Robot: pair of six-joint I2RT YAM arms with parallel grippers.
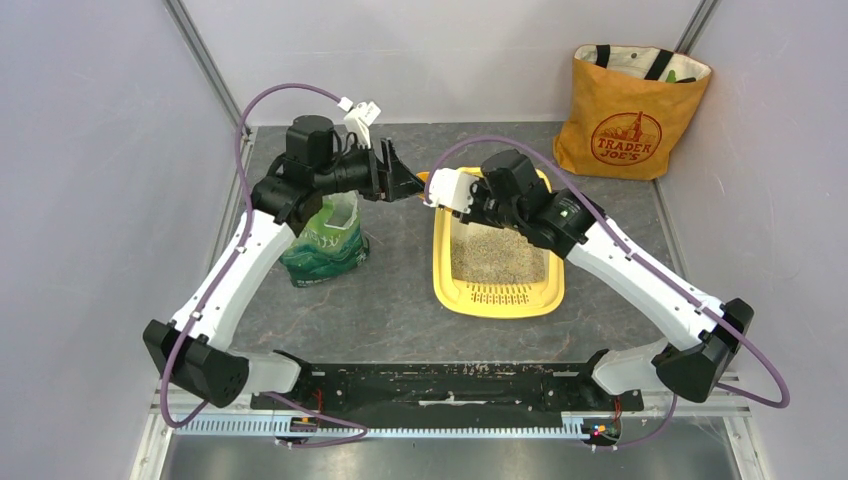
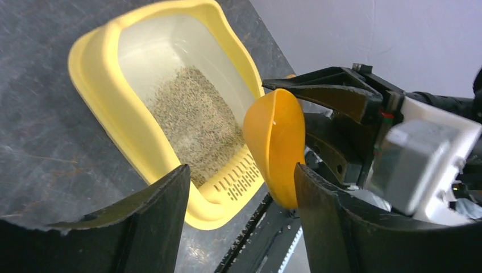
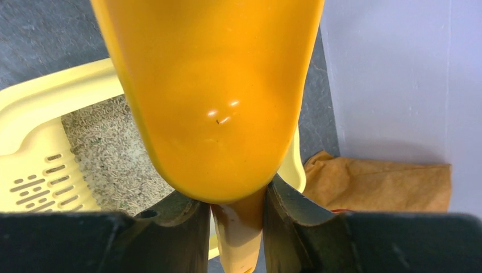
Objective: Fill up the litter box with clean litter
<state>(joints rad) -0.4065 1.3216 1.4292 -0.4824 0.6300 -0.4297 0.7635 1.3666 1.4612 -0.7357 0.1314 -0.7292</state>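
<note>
- The yellow litter box (image 1: 440, 272) (image 2: 108, 102) (image 3: 34, 108) sits on the counter (image 1: 400, 295) (image 2: 40, 114) directly under the right end effector (image 1: 442, 190) (image 3: 236, 205), which hangs over the box's far left corner.
- The box lies just to the right of the left end effector (image 1: 400, 178) (image 2: 241, 170) and below it.
- The clean litter (image 1: 495, 255) (image 2: 193, 119) (image 3: 108, 148) forms a thin grey-beige patch of fine granules on the box's pale floor, beneath the right end effector and towards the slotted end.
- The box is smooth plastic and rectangular, with rounded corners, a wide rim and a slotted grate at the end nearest the arm bases.
- The counter is dark grey and mottled, like stone.
- The right end effector is pinched on the narrow handle of a glossy orange plastic scoop (image 1: 424, 178) (image 2: 275, 142) (image 3: 210, 85), whose rounded bowl points towards the left end effector.
- The left end effector is spread wide and grips nothing. The scoop's bowl sits just beside one black finger (image 2: 341, 227); whether they touch cannot be told.
- A crinkly green litter bag (image 1: 325, 245) stands open below the left arm, behind the left end effector.
- An orange cloth tote bag (image 1: 620, 120) (image 3: 375, 185) stands well beyond the right end effector, in the far corner.
</note>
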